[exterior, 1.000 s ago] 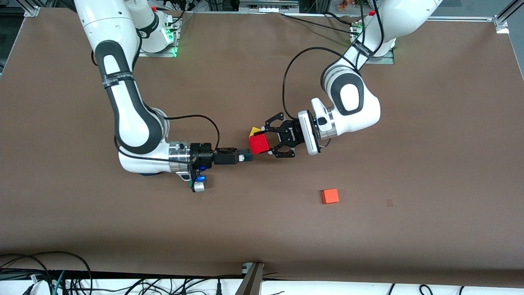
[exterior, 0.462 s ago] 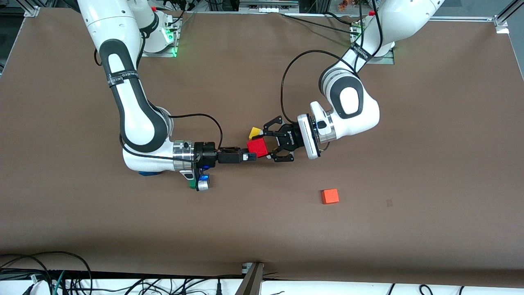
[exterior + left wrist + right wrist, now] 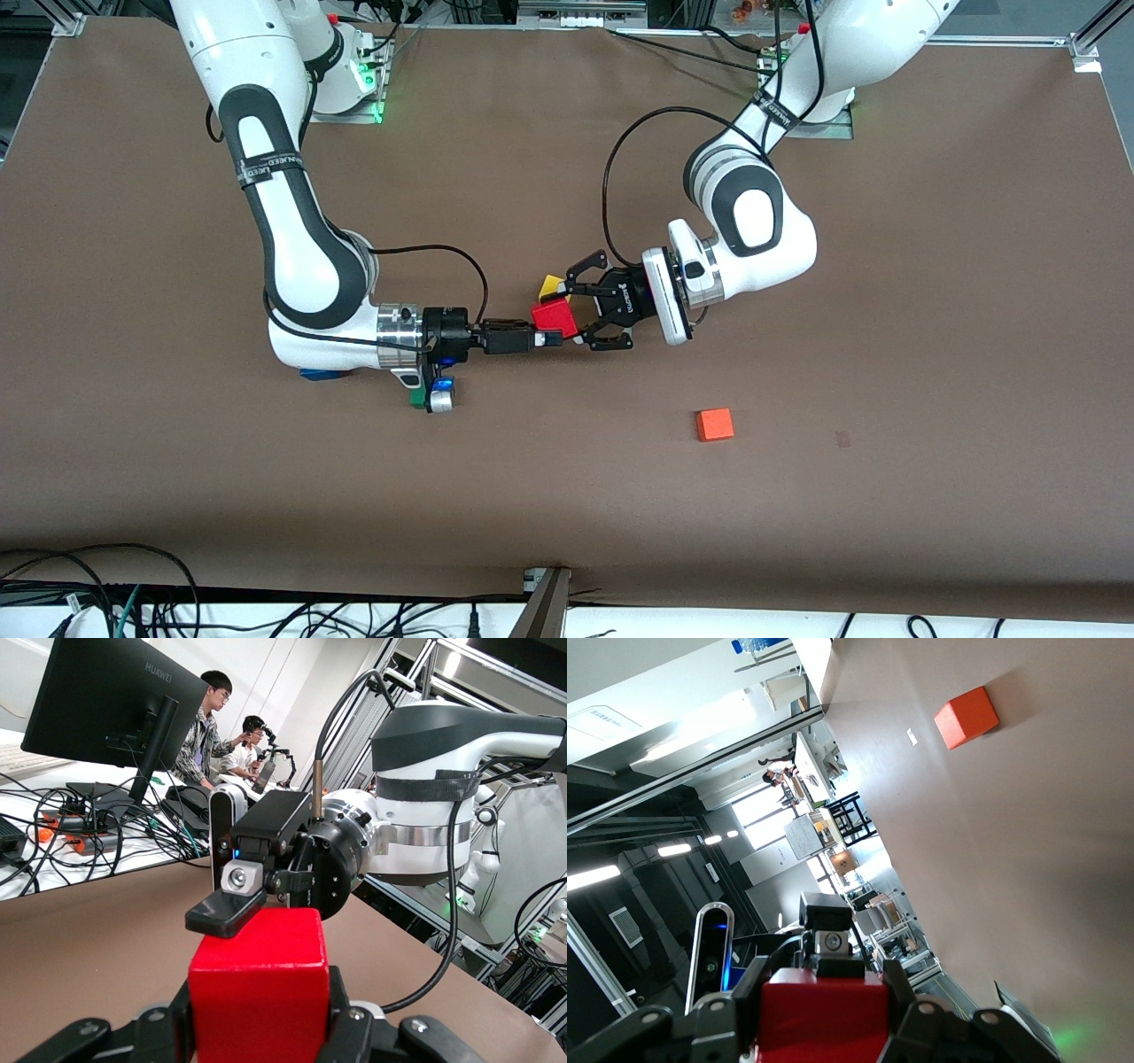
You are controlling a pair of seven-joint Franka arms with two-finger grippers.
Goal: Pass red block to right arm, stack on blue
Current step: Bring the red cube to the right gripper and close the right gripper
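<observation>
Red block [image 3: 555, 315] gripped by both end effectors.

Even overhead light falls on the brown table [image 3: 886, 266], leaving soft shadows under both arms and a darker band along its edge nearest the front camera. Bright windows and ceiling strips blow out the right wrist view's background, where the red block [image 3: 259, 992] looms close.

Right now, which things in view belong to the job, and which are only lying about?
Job: red block, gripped by left end effector and right end effector; blue cube under the right arm.
Lying about: yellow cube, orange cube, green cube.
</observation>
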